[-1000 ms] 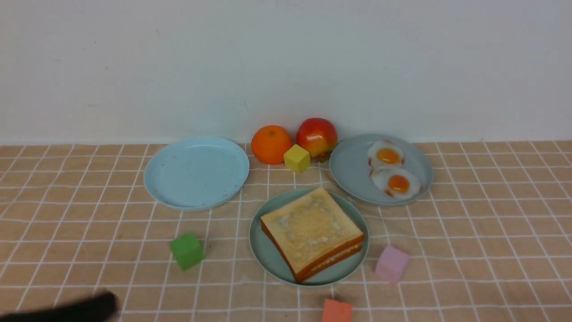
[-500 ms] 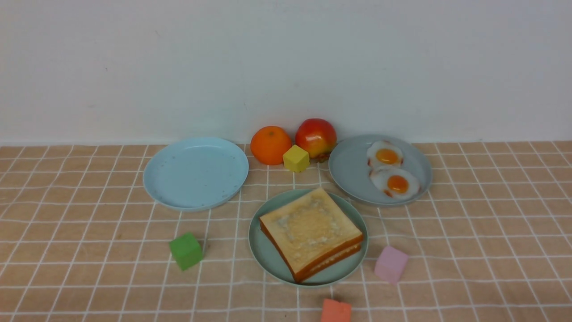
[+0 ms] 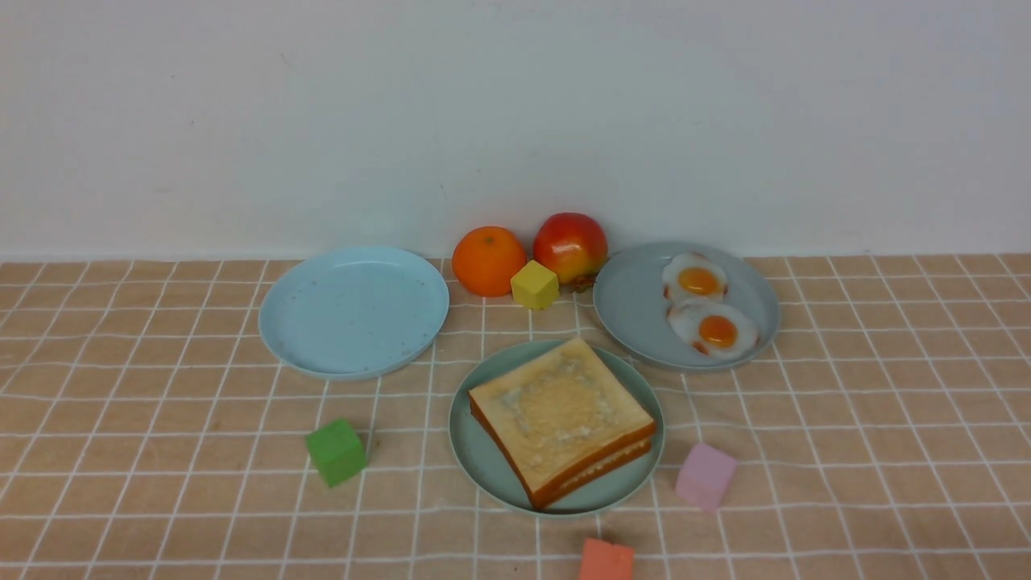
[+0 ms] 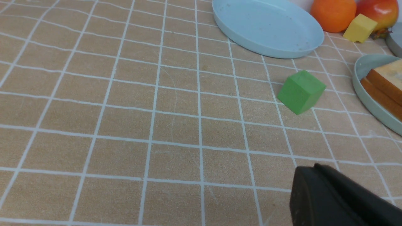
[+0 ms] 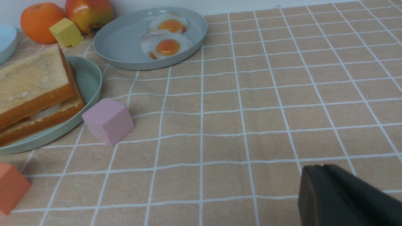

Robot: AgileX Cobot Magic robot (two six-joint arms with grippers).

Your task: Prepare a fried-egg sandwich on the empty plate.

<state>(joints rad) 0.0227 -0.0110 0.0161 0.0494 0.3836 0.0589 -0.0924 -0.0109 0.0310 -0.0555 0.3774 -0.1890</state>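
Two golden toast slices lie stacked on the mint-green plate at the table's middle front. In the right wrist view a white layer shows between the slices; the plate rim shows there too. The plate and toast edge also show in the left wrist view. My left gripper is shut and empty, low over the cloth near the green cube. My right gripper is shut and empty, over the cloth to the right of the plate. Neither gripper shows in the front view.
A pale blue speckled plate sits back left. A grey-blue plate with two fried eggs sits back right. An orange, apple and yellow cube stand between them. Green, pink and orange-red cubes ring the front plate.
The dark left arm at the lower left corner of the front view one second ago has drawn back out of that view. Nothing on the table has moved.
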